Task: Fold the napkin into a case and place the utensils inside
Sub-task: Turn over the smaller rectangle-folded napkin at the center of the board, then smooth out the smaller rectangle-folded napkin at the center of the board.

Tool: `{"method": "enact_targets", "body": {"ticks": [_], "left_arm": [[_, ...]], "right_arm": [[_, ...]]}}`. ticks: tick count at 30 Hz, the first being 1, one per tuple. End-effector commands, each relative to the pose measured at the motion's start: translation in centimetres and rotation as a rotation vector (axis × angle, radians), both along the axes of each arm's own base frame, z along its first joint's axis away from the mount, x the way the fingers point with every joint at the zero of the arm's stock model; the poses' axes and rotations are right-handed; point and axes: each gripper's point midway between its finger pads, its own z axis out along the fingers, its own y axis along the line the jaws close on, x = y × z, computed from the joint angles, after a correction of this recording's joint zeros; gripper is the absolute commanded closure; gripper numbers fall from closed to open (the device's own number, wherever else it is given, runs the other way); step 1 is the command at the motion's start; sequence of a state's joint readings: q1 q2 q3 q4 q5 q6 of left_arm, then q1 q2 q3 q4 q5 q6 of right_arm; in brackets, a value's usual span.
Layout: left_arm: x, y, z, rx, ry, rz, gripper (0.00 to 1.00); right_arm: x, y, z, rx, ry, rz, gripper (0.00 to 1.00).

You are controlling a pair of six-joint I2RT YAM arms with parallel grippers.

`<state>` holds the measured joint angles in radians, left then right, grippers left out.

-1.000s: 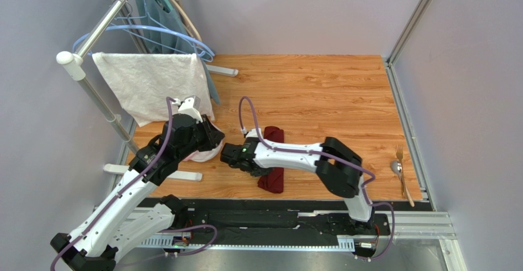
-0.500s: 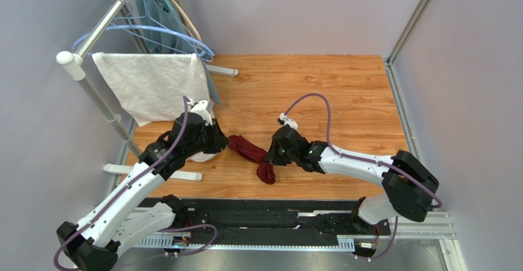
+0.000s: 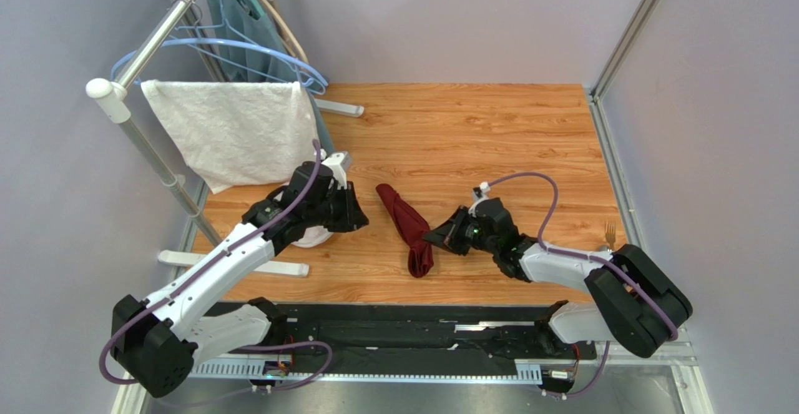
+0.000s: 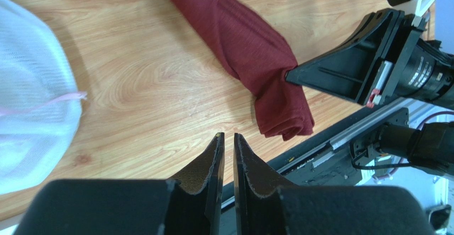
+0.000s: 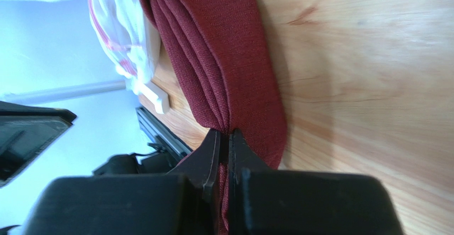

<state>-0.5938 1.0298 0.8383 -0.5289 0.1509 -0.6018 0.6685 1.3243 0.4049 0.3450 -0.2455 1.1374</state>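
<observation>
The maroon napkin (image 3: 401,222) lies on the wooden table as a bunched, folded strip running from far left to near right. My right gripper (image 3: 437,238) is shut on the strip's right edge near its near end; folds of napkin (image 5: 224,59) run out from between the jaws. My left gripper (image 3: 362,215) hovers just left of the strip's far end, apart from it. Its jaws stand a narrow slit apart with only table showing between them (image 4: 228,136). The fork (image 3: 610,234) peeks out at the right edge. The right arm hides the spoon.
A white towel (image 3: 230,133) hangs on a metal rack at the left, with blue hangers (image 3: 234,49) behind it. A white mesh bag (image 3: 309,238) sits under my left wrist, by the rack's white foot (image 3: 234,264). A black rail (image 3: 403,325) borders the near edge.
My right arm has swung to the right, pulling the napkin with it. The left arm has reached down and to the right; the napkin's far end, at its jaws before, now lies free.
</observation>
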Motion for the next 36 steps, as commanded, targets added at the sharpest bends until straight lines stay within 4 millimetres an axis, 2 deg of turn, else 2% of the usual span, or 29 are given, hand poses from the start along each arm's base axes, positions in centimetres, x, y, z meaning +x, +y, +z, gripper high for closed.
{"method": "enact_targets", "body": {"ticks": [1, 2, 4, 5, 6, 7, 9, 11, 12, 17, 18, 19, 20, 21, 22, 23, 24, 26, 27, 28, 29, 30, 31, 32, 33, 34, 35, 36], "left_arm": [[1.3, -2.3, 0.7, -0.062, -0.016, -0.058, 0.80], [1.3, -3.0, 0.8, -0.078, -0.006, -0.085, 0.81], [1.5, -4.1, -0.5, -0.067, 0.033, -0.114, 0.81], [1.8, -4.6, -0.4, -0.065, 0.031, -0.121, 0.81], [1.9, -5.2, -1.3, -0.053, 0.053, -0.128, 0.81], [1.8, -6.0, -1.4, -0.060, 0.051, -0.143, 0.81], [1.9, -7.1, -2.0, -0.066, 0.067, -0.155, 0.81], [1.9, -8.5, -1.9, -0.081, 0.065, -0.175, 0.81], [1.8, -9.0, -2.6, -0.073, 0.083, -0.184, 0.81], [1.5, -11.4, -3.0, -0.072, 0.091, -0.234, 0.82], [1.5, -11.8, -3.4, -0.069, 0.101, -0.243, 0.82], [1.2, -12.2, -3.4, -0.068, 0.101, -0.267, 0.81], [1.1, -12.7, -3.1, -0.070, 0.096, -0.279, 0.81], [1.0, -12.9, -3.4, -0.062, 0.103, -0.283, 0.81], [0.8, -13.2, -3.4, -0.060, 0.102, -0.290, 0.81], [0.8, -13.3, -3.5, -0.061, 0.101, -0.288, 0.81], [0.9, -13.4, -3.7, -0.064, 0.102, -0.287, 0.81], [1.7, -13.3, -3.9, -0.039, 0.086, -0.256, 0.81], [2.0, -13.3, -4.4, -0.018, 0.093, -0.249, 0.82], [2.5, -13.4, -4.5, -0.004, 0.082, -0.250, 0.82], [3.6, -13.9, -3.5, -0.009, 0.056, -0.244, 0.82], [4.2, -14.2, -4.2, 0.007, 0.073, -0.239, 0.83], [5.2, -14.2, -4.2, 0.002, 0.074, -0.223, 0.84], [6.0, -15.2, -2.9, -0.037, 0.067, -0.236, 0.84], [6.7, -15.6, -3.7, -0.038, 0.083, -0.236, 0.84], [7.6, -15.7, -3.7, -0.044, 0.080, -0.226, 0.84], [8.7, -16.3, -3.1, -0.055, 0.064, -0.222, 0.85], [9.4, -16.4, -4.6, -0.036, 0.092, -0.216, 0.85]], "right_arm": [[1.3, -0.9, 3.0, 0.190, -0.043, -0.028, 1.00], [0.6, -1.3, 2.1, 0.208, -0.003, -0.017, 1.00], [1.2, -2.2, 1.8, 0.238, 0.000, -0.030, 1.00], [0.6, -2.5, 1.3, 0.254, 0.025, -0.016, 1.00], [0.8, -2.7, 1.5, 0.269, 0.012, -0.015, 1.00], [1.1, -3.4, 0.9, 0.264, 0.026, -0.031, 1.00], [0.8, -4.0, 0.0, 0.251, 0.033, -0.020, 0.96], [0.8, -4.9, -0.8, 0.251, 0.054, -0.023, 0.94], [0.6, -5.4, -1.1, 0.249, 0.053, -0.024, 0.93], [0.4, -7.8, -3.0, 0.180, 0.101, -0.009, 0.71], [-0.9, -8.5, -4.2, 0.130, 0.197, -0.018, 0.64], [0.2, -9.2, -3.9, 0.044, 0.118, 0.028, 0.50], [0.4, -10.2, -4.4, -0.047, 0.126, 0.019, 0.49], [-1.4, -11.2, -4.9, -0.132, 0.196, 0.037, 0.48], [-0.6, -11.6, -3.5, -0.177, 0.117, 0.061, 0.47], [-0.2, -12.9, -3.3, -0.267, 0.091, 0.026, 0.46], [-0.9, -13.8, -2.3, -0.323, 0.080, 0.014, 0.44], [-0.3, -14.1, -0.6, -0.390, 0.016, 0.009, 0.43], [-0.7, -14.0, -0.4, -0.399, 0.017, 0.022, 0.43], [-0.9, -13.4, 0.1, -0.397, -0.002, 0.047, 0.44], [-0.9, -12.9, 0.4, -0.385, -0.011, 0.063, 0.44], [-0.8, -12.0, 0.7, -0.359, -0.029, 0.085, 0.45], [-1.3, -10.7, 0.5, -0.337, -0.017, 0.132, 0.49], [-1.5, -9.9, 0.6, -0.316, -0.010, 0.142, 0.52], [-1.4, -9.4, 0.6, -0.318, -0.026, 0.153, 0.55], [-2.0, -8.5, 0.6, -0.322, -0.037, 0.185, 0.59], [-1.9, -8.5, 0.5, -0.336, -0.041, 0.173, 0.62], [-2.1, -8.4, 0.0, -0.324, -0.036, 0.166, 0.65]]}}
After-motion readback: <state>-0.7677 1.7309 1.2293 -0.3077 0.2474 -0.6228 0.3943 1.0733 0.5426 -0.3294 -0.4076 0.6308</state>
